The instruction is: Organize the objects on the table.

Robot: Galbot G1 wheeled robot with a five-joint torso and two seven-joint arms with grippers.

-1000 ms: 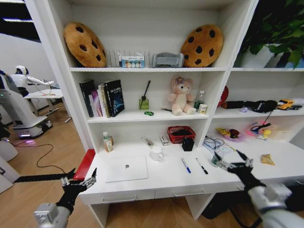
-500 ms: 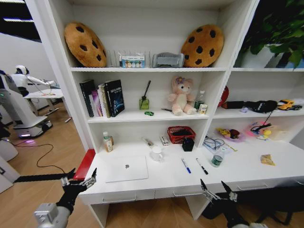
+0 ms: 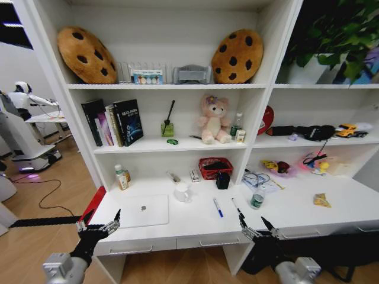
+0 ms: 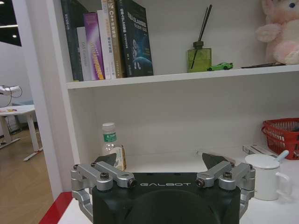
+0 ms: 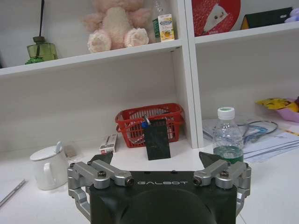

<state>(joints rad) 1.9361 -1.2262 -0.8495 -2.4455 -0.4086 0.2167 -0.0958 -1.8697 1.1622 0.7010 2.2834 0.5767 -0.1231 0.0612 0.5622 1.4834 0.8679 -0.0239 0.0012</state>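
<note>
Both the left pincer and right pincer hover spread before the long white table. The small green-banded plastic bottle looks light and slippery; grasping its mid-body seems best.

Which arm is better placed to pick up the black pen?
Right, probably. The right gripper hangs open at the table's front edge just below the black pen; the left gripper sits by the laptop.
</note>
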